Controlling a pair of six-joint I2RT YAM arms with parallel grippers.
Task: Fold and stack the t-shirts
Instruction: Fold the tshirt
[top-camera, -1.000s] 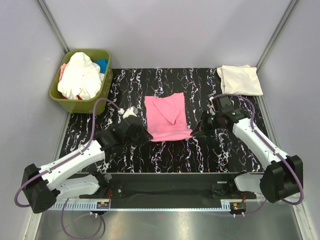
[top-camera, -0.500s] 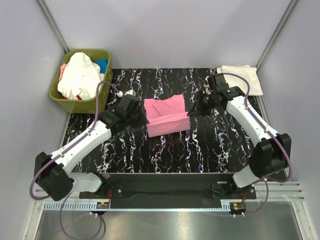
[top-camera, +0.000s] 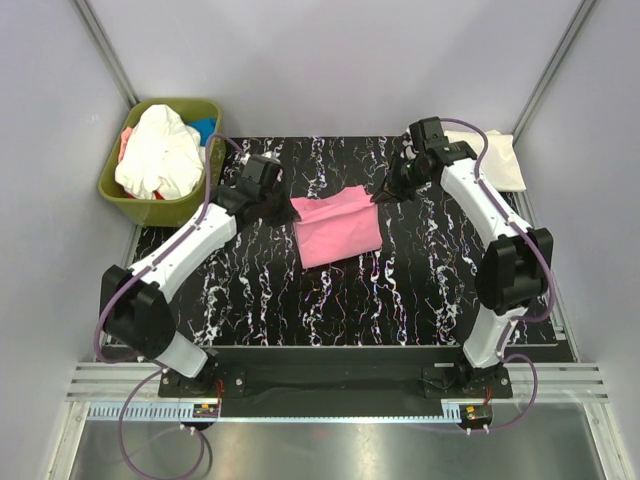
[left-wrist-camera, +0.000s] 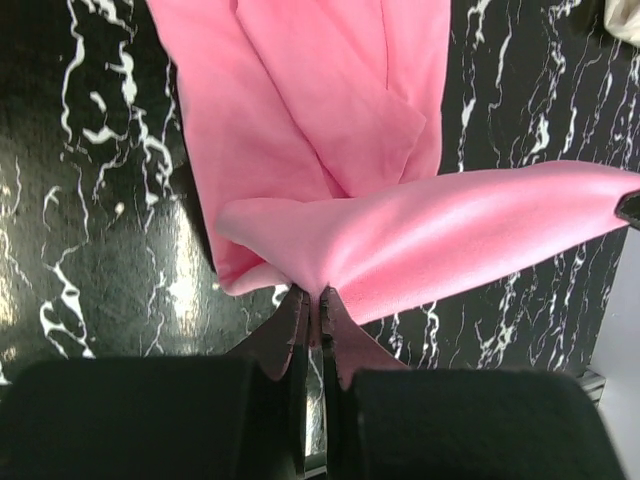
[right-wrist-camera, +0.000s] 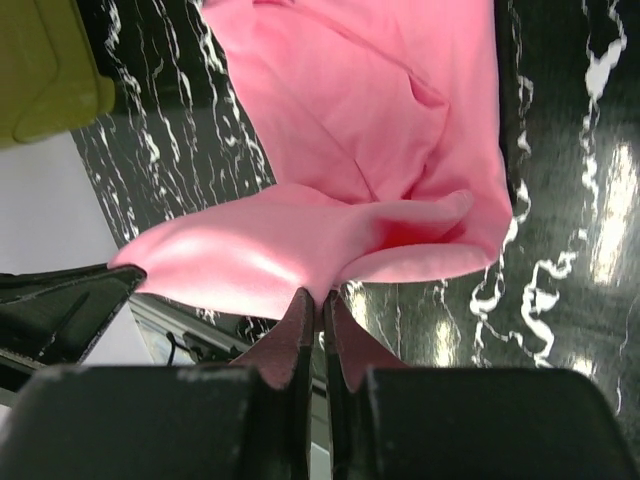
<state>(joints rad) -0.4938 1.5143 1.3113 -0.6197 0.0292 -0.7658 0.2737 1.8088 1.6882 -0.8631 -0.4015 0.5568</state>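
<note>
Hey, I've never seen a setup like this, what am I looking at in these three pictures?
These are two robot arms bolted to the near edge of a black marbled table. The wide picture looks down from above; the other two come from a camera on each wrist, so the dark prongs at the bottom are that arm's own gripper. The left gripper and right gripper are each shut on an edge of a pink t-shirt, holding that edge above the rest of it. A folded cream t-shirt lies at the far right, and an olive bin at the far left holds more clothes.
</note>
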